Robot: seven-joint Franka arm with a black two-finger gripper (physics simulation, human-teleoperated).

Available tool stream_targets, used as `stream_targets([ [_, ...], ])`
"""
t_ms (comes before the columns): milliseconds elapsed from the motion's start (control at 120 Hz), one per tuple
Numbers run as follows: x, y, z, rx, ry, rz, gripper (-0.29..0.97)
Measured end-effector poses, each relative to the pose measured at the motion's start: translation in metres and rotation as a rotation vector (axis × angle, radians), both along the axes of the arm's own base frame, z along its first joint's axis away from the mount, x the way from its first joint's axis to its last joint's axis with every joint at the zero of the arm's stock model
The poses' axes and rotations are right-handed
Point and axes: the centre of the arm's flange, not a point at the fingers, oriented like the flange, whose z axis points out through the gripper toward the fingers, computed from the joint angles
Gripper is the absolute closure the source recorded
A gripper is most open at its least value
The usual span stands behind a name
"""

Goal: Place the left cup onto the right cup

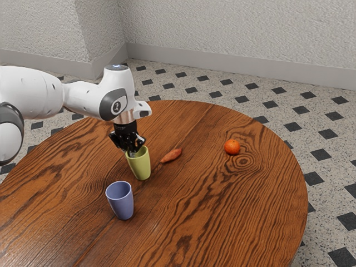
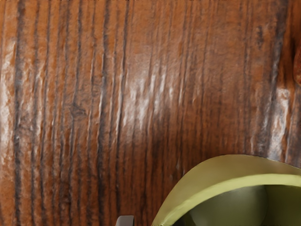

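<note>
Green cup (image 1: pixel 139 164): you see it slightly tilted over the table (image 1: pixel 222 211), under the arm's hand; the wrist view shows its rim (image 2: pixel 225 181).
Gripper (image 1: pixel 133 150): your claw is clamped on its rim, one finger inside, one outside.
Blue cup (image 1: pixel 120 199): upright, near, not touching.
Carrot (image 1: pixel 171 155): just beside, on the exterior view's right.
Orange (image 1: pixel 232 147): farther right.

Two cups on show, a green cup (image 1: pixel 139 163) and a blue cup (image 1: pixel 120 199) | one orange (image 1: pixel 232 147) | one carrot (image 1: pixel 171 156) | one round wooden table (image 1: pixel 222 211)
</note>
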Motion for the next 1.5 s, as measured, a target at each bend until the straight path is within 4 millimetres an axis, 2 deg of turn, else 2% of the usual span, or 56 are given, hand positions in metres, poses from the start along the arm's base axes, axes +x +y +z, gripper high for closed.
stream_targets([
  [108,0.0,-0.001,0.003,0.001,-0.006,-0.001,0.73],
  [250,-0.001,-0.005,0.024,0.003,-0.029,-0.006,0.76],
  [467,-0.013,-0.018,0.083,0.012,-0.071,-0.016,0.78],
  [583,-0.031,-0.025,0.105,0.014,-0.075,-0.019,0.78],
  [817,-0.081,-0.037,0.136,0.013,-0.078,-0.01,0.78],
  [1192,-0.151,-0.062,0.16,0.008,-0.092,0.012,0.78],
  [1300,-0.162,-0.058,0.16,0.004,-0.09,0.039,0.78],
  [1500,-0.174,-0.048,0.147,0.001,-0.065,0.094,0.78],
])
